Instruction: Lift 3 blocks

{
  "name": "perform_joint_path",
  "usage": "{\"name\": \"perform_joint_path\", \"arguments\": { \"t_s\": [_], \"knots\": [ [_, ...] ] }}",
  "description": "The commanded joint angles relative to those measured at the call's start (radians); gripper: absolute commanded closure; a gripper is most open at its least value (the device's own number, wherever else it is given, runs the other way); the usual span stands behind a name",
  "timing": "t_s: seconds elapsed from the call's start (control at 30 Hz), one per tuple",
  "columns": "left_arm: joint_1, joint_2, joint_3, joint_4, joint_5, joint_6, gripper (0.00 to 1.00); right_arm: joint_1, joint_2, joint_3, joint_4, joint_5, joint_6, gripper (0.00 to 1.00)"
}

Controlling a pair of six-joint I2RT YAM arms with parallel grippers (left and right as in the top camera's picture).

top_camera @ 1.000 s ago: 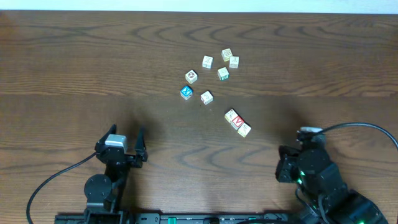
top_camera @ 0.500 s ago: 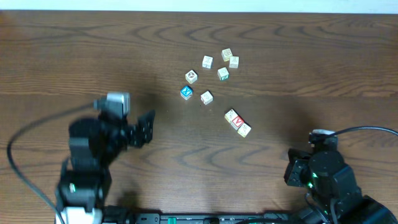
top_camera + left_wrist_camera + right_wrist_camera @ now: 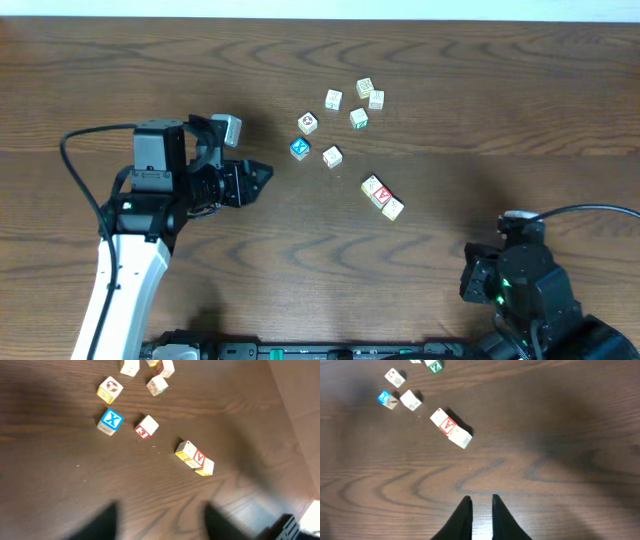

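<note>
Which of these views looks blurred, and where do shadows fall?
Left wrist: the left gripper's dark fingers are blurred, the row of three small wooden alphabet cubes sharp. Right wrist: soft shadow on the brown wooden table. Overhead: sharp, evenly lit.

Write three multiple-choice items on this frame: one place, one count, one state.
1. The red-faced block sits: A) middle of a touching row of three B) alone C) stacked on another.
2. Blue-faced cubes on the table: A) none B) one C) three.
3. The left fingers are: A) closed on a block B) out of view C) apart, nothing between.
Answers: 1 A, pale blocks flank it; 2 B, only one blue top shows; 3 C, bare wood shows between them.
</note>
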Motion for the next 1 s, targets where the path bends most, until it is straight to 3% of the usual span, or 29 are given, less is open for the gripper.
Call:
{"name": "perform_joint_path", "arguments": {
  "t_s": [0.0,0.03,0.17,0.3,0.4,0.53,0.73,0.97],
  "knots": [
    [-0.006,0.047,0.02,0.006,-0.019,0.024,0.81,-0.019,0.006,-0.087,0.049,0.019,-0.01,0.91],
    [-0.012,0.063,0.02,0.009,-0.038,0.014,0.92,-0.018,0.01,-0.108,0.069,0.017,-0.002,0.93],
    [-0.042,0.111,0.019,0.045,-0.037,0.002,0.93,-0.019,0.028,-0.157,0.137,0.011,0.096,0.94],
    [-0.042,0.116,0.019,0.026,-0.037,-0.142,0.93,-0.023,0.063,-0.183,0.174,0.019,0.106,0.99],
    [-0.061,0.116,0.019,0.03,-0.051,-0.044,0.93,-0.039,0.105,-0.21,0.198,0.023,0.103,0.99],
    [-0.172,0.145,0.026,0.078,-0.259,-0.032,0.93,-0.106,0.226,-0.262,0.32,0.004,0.076,0.99],
    [-0.269,0.348,0.1,0.08,-0.258,0.055,0.93,-0.191,0.416,-0.268,0.496,-0.192,0.076,0.99],
    [-0.287,0.598,0.293,0.001,-0.237,0.172,0.93,-0.203,0.603,-0.268,0.592,-0.269,0.087,0.99]
  ]
}}
